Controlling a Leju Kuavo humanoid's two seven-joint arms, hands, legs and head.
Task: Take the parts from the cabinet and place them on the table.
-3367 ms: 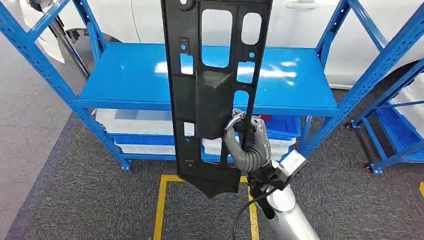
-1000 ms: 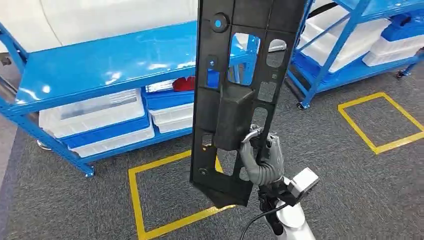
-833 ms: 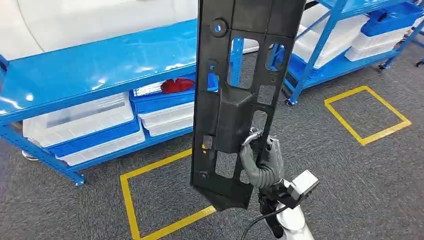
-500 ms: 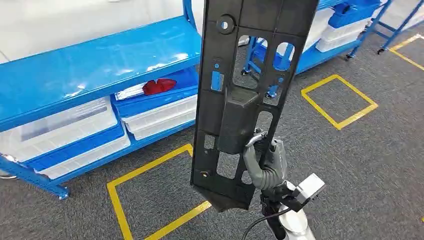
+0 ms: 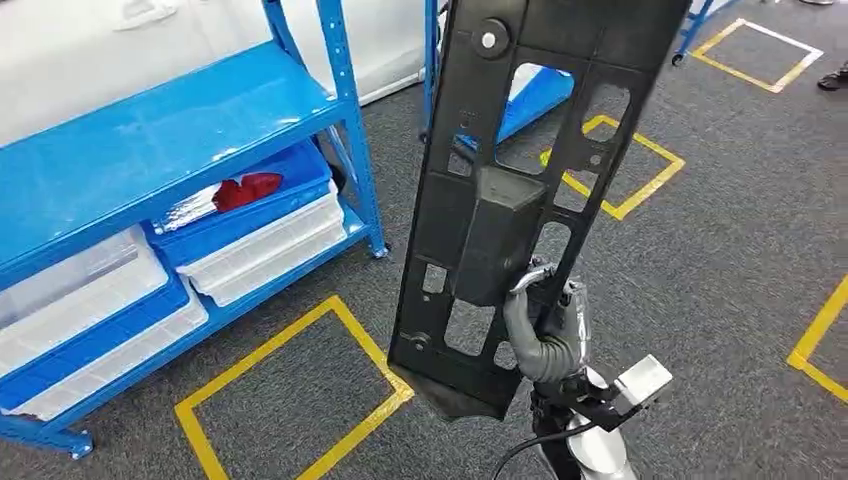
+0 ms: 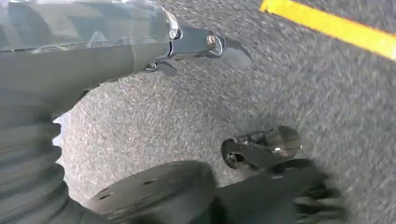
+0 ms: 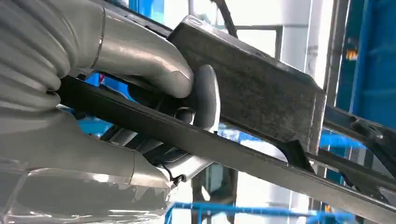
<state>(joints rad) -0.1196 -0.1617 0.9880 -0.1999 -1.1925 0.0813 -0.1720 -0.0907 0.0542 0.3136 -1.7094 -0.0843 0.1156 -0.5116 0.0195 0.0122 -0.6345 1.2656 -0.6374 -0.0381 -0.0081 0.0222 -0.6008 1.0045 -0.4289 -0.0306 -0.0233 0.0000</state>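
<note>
Holding the black plastic panel [image 5: 520, 200] upright in our right hand [image 5: 545, 325], fingers wrapped through one of its cutouts near the lower end, thumb hooked over the rail beside the raised box section. In the right wrist view the right hand [image 7: 140, 93] is clamped on a rail of the panel [image 7: 261, 93], thumb pressed against the box section. The panel leans slightly, top end out of frame, lower end pointed and hanging free above the carpet.

Our left hand [image 6: 140, 42] hangs over the grey carpet [image 6: 187, 121]; frame is blurred, so we cannot tell how far its fingers are open. Nothing seen in it.

Below and left of the panel: a yellow taped square [image 5: 290, 400] on the carpet. Farther left of the panel: the blue rack [image 5: 170, 140], its shelf top bare blue, with white-and-blue bins [image 5: 250, 235] stacked on the lower level and a red item [image 5: 245, 188] lying in the upper bin. Behind the panel: another yellow taped square [image 5: 640, 165], partly hidden. Far right of the panel: a yellow tape line [image 5: 820, 335] at the frame edge.
</note>
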